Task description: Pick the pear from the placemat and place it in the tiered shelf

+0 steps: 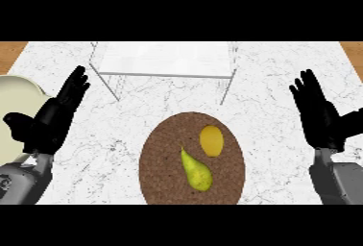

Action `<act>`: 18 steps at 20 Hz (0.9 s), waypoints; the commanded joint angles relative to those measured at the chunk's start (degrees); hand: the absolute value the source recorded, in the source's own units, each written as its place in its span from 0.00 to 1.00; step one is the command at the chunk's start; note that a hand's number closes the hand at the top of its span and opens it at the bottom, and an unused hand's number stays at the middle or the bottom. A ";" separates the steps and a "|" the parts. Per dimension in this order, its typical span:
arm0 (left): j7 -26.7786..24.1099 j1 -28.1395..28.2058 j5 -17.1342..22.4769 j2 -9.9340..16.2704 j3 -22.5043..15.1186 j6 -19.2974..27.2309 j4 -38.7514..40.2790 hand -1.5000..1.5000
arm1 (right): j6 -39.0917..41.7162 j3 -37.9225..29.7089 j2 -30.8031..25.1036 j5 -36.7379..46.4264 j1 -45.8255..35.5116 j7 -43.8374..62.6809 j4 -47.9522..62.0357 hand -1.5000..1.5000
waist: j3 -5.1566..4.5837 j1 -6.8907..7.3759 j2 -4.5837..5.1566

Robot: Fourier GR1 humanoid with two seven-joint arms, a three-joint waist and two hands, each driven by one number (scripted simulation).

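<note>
A green-yellow pear [196, 170] lies on the round brown placemat [162, 163] at the lower centre of the counter, its narrow end pointing up-left. The tiered shelf [166, 60], white with thin metal legs, stands at the back centre. My left hand [50, 120] rests open at the left edge, fingers straight and pointing up, well apart from the pear. At the right edge my right hand [322, 117] is open in the same way, also clear of the placemat. Neither hand holds anything.
A yellow lemon-like fruit [211, 141] sits on the placemat just above and right of the pear. A cream plate [16, 103] lies at the far left, partly behind my left hand. The white marble counter [276, 86] spreads around the mat.
</note>
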 commanded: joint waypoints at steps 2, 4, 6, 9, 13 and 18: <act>-1.76 6.95 -1.44 -0.46 -0.64 -0.89 0.49 0.50 | -0.71 3.77 -4.57 8.10 0.54 1.79 -1.51 0.00 | 0.47 -1.23 -1.14; -1.89 8.08 -2.49 -1.55 -3.21 -1.30 4.99 0.50 | -1.96 7.63 -8.98 15.35 0.21 3.53 -3.64 0.00 | 0.31 -1.83 -1.09; -2.60 9.65 -3.03 -1.91 -4.45 -2.20 8.36 0.50 | -1.34 10.73 -13.96 21.49 0.98 4.98 -6.01 0.00 | 0.13 -2.88 -1.08; -3.77 12.75 -1.51 -2.43 -4.80 -4.57 8.61 0.50 | -10.71 12.97 -12.07 30.43 6.37 10.00 -2.72 1.00 | 0.37 -2.09 -1.08; -7.37 10.82 -4.62 -7.23 -6.42 -3.88 14.30 0.50 | -3.96 14.30 -1.80 19.33 6.92 -1.03 -2.64 0.00 | 0.53 -2.07 -0.87; -2.31 9.73 -4.21 -5.79 -4.81 -4.61 11.00 0.50 | 3.68 19.65 -5.49 21.17 4.34 4.35 -12.93 0.00 | 0.50 -1.88 -1.17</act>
